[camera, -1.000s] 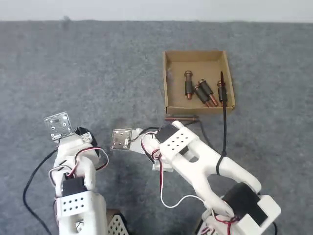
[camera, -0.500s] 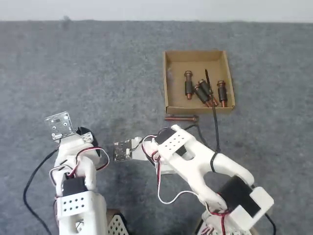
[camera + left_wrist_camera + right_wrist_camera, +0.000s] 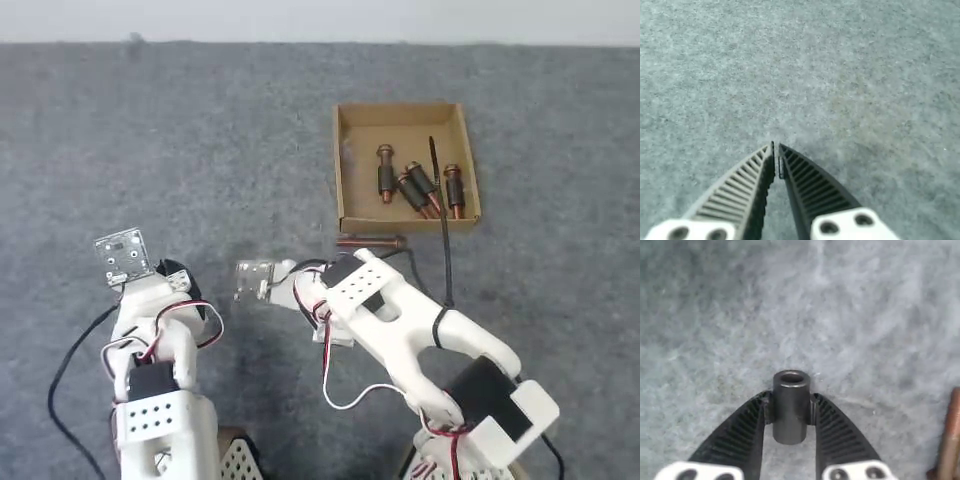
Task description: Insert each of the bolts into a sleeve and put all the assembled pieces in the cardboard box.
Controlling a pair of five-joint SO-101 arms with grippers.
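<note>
While right gripper (image 3: 790,399) clamps one sleeve (image 3: 790,412), left gripper (image 3: 776,148) closed, empty; four assembled pieces (image 3: 386,176) in box (image 3: 339,170), one bolt (image 3: 370,241) outside.

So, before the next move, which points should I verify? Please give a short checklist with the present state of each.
1. Sleeve clamped in right tool: ok.
2. Sleeve bore open, facing the wrist camera: ok.
3. Left tool free for the bolt: ok, shut and empty.
4. Bolt reachable: ok, it lies on the carpet just outside the cardboard box.
5. Black cable away from box: not ok, it crosses it in the high view.
</note>
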